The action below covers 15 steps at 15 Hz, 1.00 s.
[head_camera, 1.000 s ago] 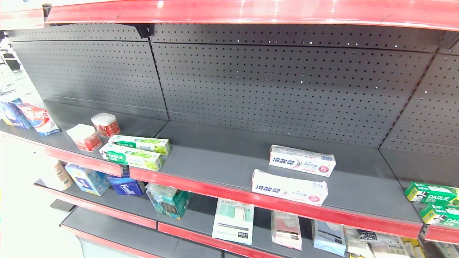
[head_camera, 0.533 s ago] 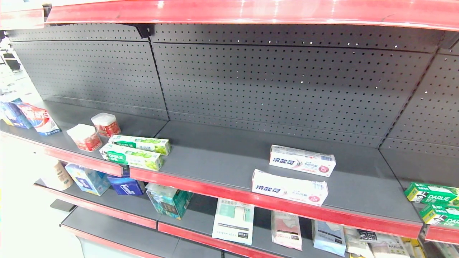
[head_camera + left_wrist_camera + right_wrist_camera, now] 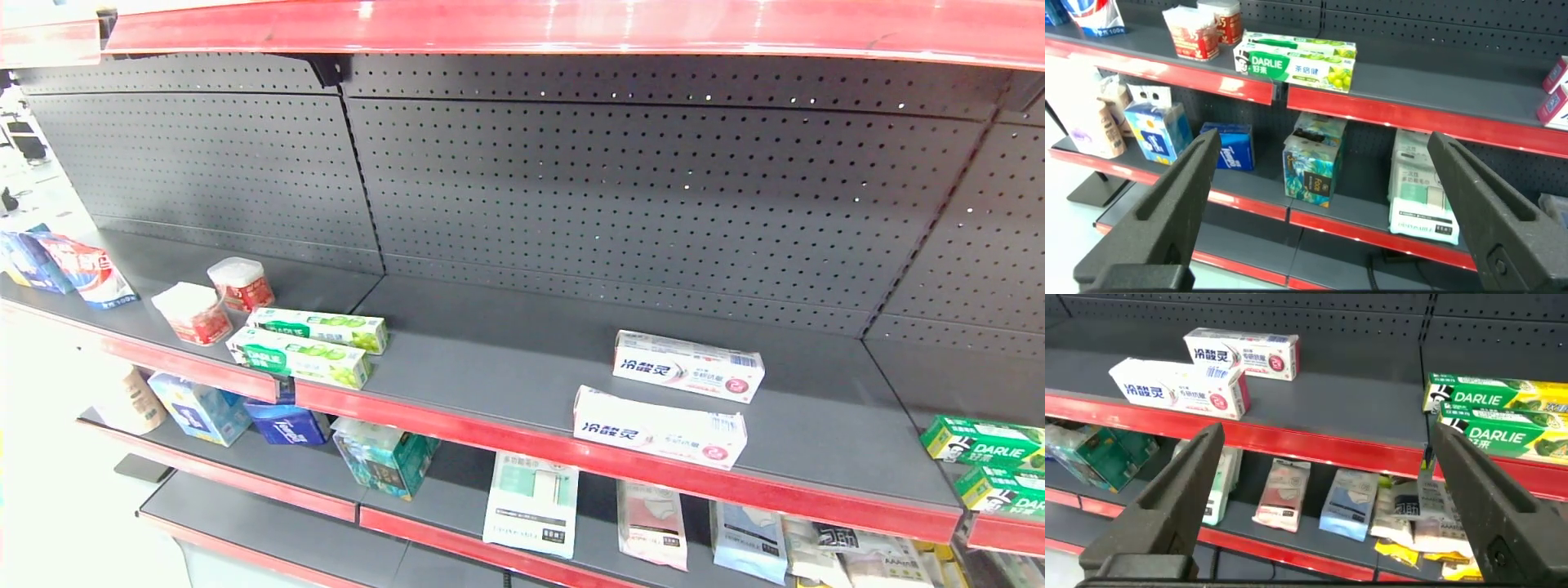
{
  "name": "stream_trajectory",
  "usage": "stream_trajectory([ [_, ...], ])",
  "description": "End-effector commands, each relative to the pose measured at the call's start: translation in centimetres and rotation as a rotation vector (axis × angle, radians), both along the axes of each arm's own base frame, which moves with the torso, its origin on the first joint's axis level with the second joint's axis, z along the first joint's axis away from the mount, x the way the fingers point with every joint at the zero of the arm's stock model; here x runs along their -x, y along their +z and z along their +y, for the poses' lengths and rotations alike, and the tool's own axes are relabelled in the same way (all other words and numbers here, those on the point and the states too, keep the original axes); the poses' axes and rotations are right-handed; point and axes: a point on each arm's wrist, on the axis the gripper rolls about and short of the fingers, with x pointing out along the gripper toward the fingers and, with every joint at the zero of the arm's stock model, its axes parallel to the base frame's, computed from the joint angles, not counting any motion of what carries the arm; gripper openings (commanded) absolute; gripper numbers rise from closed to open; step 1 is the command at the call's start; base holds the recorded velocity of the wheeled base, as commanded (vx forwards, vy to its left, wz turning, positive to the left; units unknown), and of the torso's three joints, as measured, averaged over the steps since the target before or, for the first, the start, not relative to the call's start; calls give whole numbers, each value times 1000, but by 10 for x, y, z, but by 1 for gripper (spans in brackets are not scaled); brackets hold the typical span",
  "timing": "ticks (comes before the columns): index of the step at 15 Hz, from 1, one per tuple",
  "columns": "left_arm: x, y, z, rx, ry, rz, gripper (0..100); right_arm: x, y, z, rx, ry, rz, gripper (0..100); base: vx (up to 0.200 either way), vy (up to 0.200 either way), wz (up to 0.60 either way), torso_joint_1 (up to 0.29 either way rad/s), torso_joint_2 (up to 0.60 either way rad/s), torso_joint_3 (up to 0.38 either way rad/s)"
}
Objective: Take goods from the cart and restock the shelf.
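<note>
The dark shelf [image 3: 506, 359] with a red front lip holds two white toothpaste boxes [image 3: 660, 426] right of centre and two green toothpaste boxes [image 3: 299, 356] at the left. My left gripper [image 3: 1323, 139] is open and holds nothing; it faces the shelf front below the green toothpaste boxes [image 3: 1294, 64]. My right gripper [image 3: 1327, 429] is open as well, with nothing in it, in front of the shelf lip between the white toothpaste boxes [image 3: 1180, 386] and more green boxes [image 3: 1498, 396].
Two red-and-white tubs [image 3: 193, 313] and blue-red packs [image 3: 82, 269] stand at the shelf's left end. The lower shelf carries tissue packs [image 3: 200, 408], a teal box [image 3: 384, 457] and several pouches [image 3: 531, 502]. Bare shelf lies between the toothpaste groups.
</note>
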Motion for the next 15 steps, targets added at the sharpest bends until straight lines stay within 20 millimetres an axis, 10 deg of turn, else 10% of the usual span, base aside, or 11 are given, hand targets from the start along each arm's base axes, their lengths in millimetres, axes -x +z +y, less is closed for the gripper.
stream_trajectory([
  [1, 0, 0, 0, 0, 1, 0, 100, 0, 0, 0, 0, 0, 2, 100, 0, 0, -600, -2, 7, 17],
  [12, -1, 4, -1, -18, -64, 16, 100, 0, 0, 0, 3, 0, 2, 100, 0, 0, -273, 2, 1, 1],
  [14, -32, 92, -3, 56, -150, 105, 100, 0, 0, 0, 4, 0, 2, 100, 0, 0, 0, 0, 0, 0],
  [15, -86, 160, -3, 214, -93, 115, 100, 0, 0, 0, 4, 0, 2, 100, 0, 0, 0, 0, 0, 0],
])
